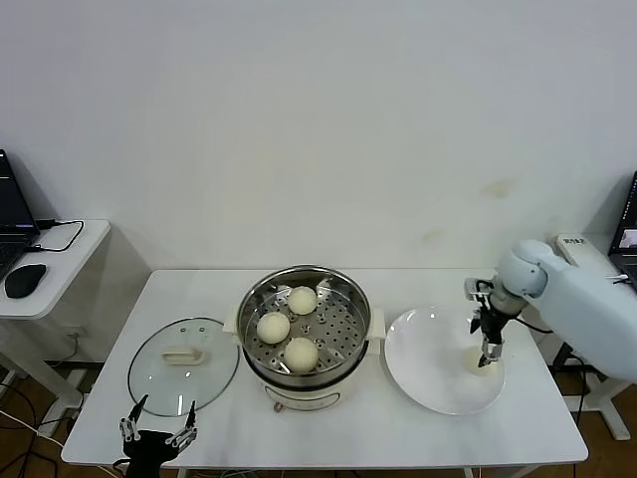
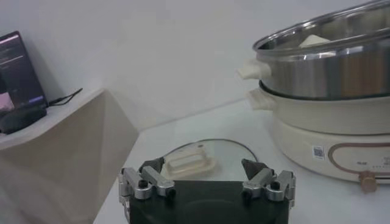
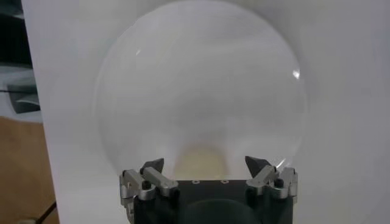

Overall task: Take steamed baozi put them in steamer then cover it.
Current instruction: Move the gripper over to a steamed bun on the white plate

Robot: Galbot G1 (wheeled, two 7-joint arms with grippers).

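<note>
Head view: three steamed baozi [image 1: 302, 300] already down in the steamer [image 1: 353, 299] in the middle of the table [image 1: 328, 438], and a last baozi [image 1: 474, 361] alone on the white plate [image 1: 428, 349], off to the right of the pot. Right over that last bun, the right gripper [image 1: 487, 354], pointing down, fingers spread wide, nothing held. Seen from the right wrist, the bun [image 3: 201, 159] straight ahead of the right gripper [image 3: 210, 176] and about halfway between the two fingertips [image 3: 152, 165], one tip on each side, neither one touching it, as far as can be told. Round bun, no long side, so no need to turn the fingers, most likely - just go straight down and squeeze softly. Far nearer to this bun than the other arm, so surely a job for the right one. Low at the front left edge of the table, the left gripper [image 1: 157, 435], fingers wide as well, holding nothing. Just in front of it, the cover [image 1: 184, 363] flat on the table beside the steamer, handle up - not yet on the pot, and closest to the left arm for later.
</note>
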